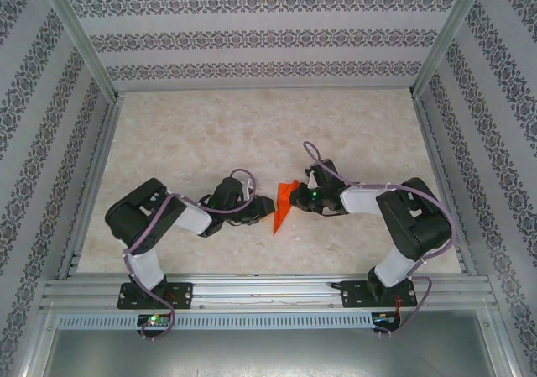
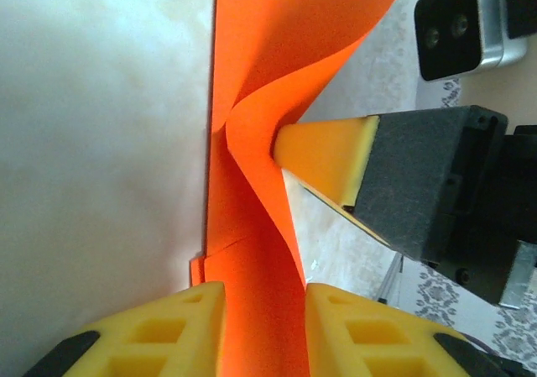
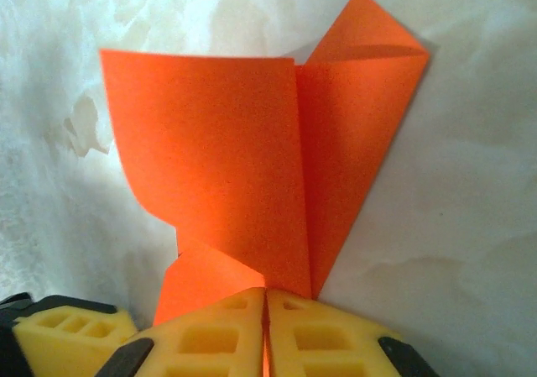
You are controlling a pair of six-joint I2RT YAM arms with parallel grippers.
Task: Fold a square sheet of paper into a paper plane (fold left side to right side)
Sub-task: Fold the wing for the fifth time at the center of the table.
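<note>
On the table (image 1: 210,142), at the top view's centre, the part-folded orange-red paper (image 1: 284,205) is being pinched by the closed right gripper (image 3: 267,297). The left gripper (image 2: 264,310) is being kept with jaws parted around it; edges should be matched before creasing.

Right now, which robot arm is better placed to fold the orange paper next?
Probably the left. The right gripper is shut on the orange paper, pinning it; the left gripper straddles it with jaws apart, free to move.
</note>
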